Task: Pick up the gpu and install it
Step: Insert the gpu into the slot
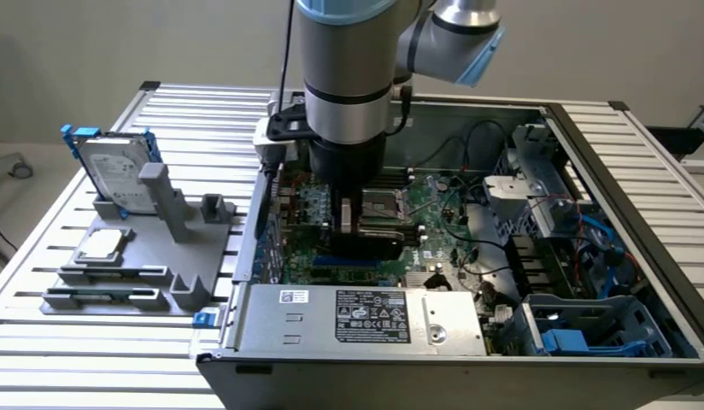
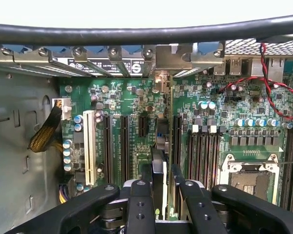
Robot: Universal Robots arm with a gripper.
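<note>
The gpu shows edge-on as a thin card, standing upright over the green motherboard between two black expansion slots. Its far end reaches the metal bracket row at the case's back wall. My gripper is shut on the card's near end, with one black finger on each side. In the exterior view my gripper is lowered inside the open computer case, with the dark gpu under it, close above the board. I cannot tell whether the card's edge is seated in a slot.
A grey fixture at the exterior view's left holds a silver hard drive with blue rails and a square CPU chip. Near the card are the CPU socket, memory slots, a red-black cable and the power supply.
</note>
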